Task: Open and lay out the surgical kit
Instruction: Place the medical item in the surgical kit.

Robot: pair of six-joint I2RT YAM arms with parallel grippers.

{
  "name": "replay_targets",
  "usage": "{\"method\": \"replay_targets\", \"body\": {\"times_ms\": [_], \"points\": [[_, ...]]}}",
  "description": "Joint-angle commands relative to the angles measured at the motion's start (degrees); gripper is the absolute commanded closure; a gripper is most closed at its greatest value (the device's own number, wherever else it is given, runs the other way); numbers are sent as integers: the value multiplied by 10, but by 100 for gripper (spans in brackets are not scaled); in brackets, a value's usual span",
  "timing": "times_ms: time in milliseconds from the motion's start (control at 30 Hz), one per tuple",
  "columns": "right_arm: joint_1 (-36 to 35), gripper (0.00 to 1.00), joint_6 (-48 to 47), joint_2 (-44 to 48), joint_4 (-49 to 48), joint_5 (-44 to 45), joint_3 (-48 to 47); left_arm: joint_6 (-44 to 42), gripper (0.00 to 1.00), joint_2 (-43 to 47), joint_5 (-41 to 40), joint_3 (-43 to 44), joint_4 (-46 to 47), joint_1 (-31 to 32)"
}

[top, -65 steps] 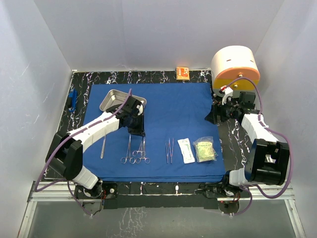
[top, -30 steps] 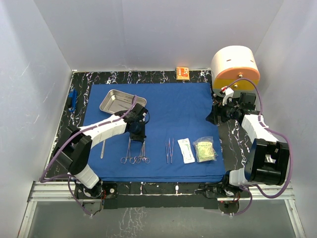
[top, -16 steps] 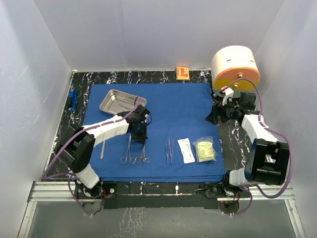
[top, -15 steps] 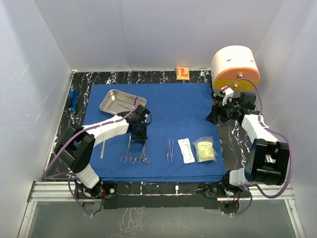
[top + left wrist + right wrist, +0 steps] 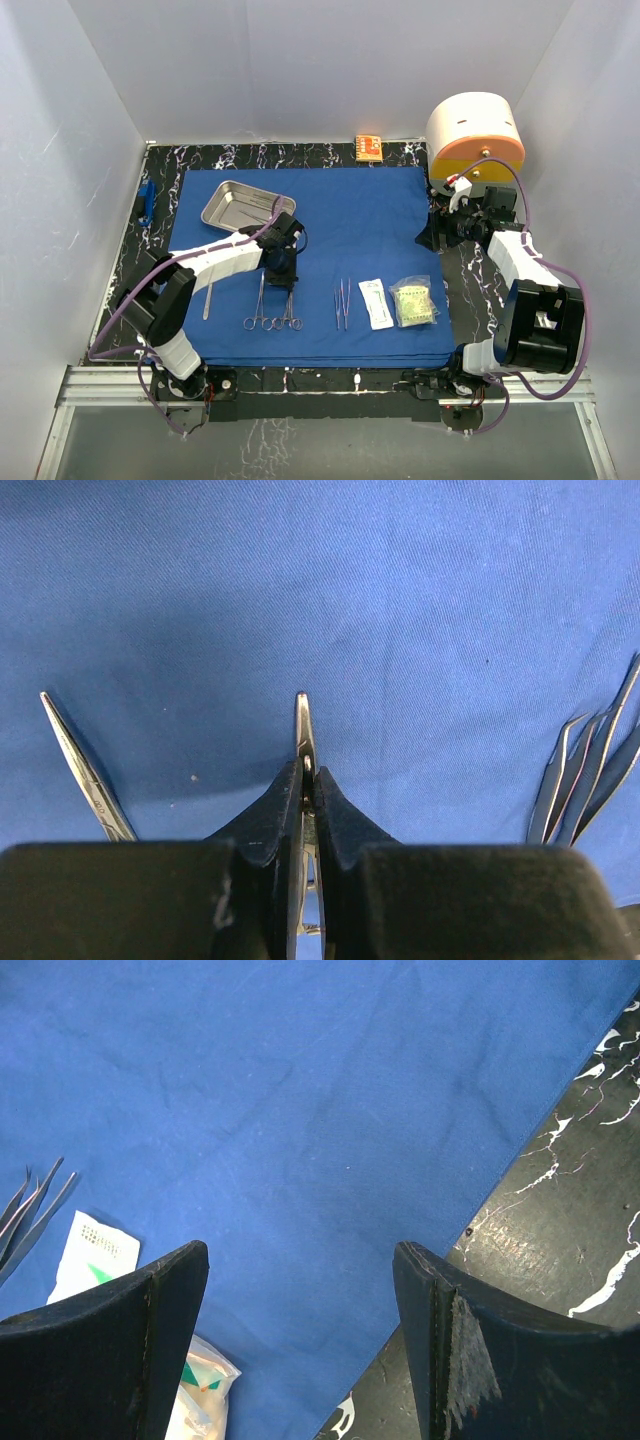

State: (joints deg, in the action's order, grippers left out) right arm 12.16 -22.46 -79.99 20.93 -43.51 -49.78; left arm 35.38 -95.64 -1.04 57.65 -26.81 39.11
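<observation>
The surgical kit lies spread on its royal-blue cloth (image 5: 350, 220). A steel tray (image 5: 238, 204) sits at the far left. Along the near side lie tweezers (image 5: 209, 298), ring-handled forceps (image 5: 262, 308), more tweezers (image 5: 342, 303) and two sealed packets (image 5: 376, 303) (image 5: 414, 303). My left gripper (image 5: 284, 276) (image 5: 305, 770) hangs low over the forceps, shut on a slim steel instrument whose tip (image 5: 302, 720) sticks out past the fingers. My right gripper (image 5: 430, 232) (image 5: 300, 1260) stands open over the cloth's right edge, nothing between its fingers.
A big cream-and-orange cylinder (image 5: 476, 135) stands at the far right, just behind the right arm. A small orange box (image 5: 369, 147) lies beyond the cloth's far edge, and a blue item (image 5: 147, 203) is at the left. The black marbled table (image 5: 570, 1220) shows around the cloth.
My left gripper has come away from the tray toward the row of instruments, still shut, and its elbow has drawn in. The right arm has not moved.
</observation>
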Motion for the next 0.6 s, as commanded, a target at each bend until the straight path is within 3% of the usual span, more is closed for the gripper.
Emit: {"method": "replay_targets", "body": {"times_ms": [0, 567], "points": [[3, 27, -9, 1, -25, -14, 6, -2, 100, -2, -1, 13, -3, 3], [3, 27, -9, -4, -21, -18, 3, -6, 100, -1, 1, 4, 4, 7]]}}
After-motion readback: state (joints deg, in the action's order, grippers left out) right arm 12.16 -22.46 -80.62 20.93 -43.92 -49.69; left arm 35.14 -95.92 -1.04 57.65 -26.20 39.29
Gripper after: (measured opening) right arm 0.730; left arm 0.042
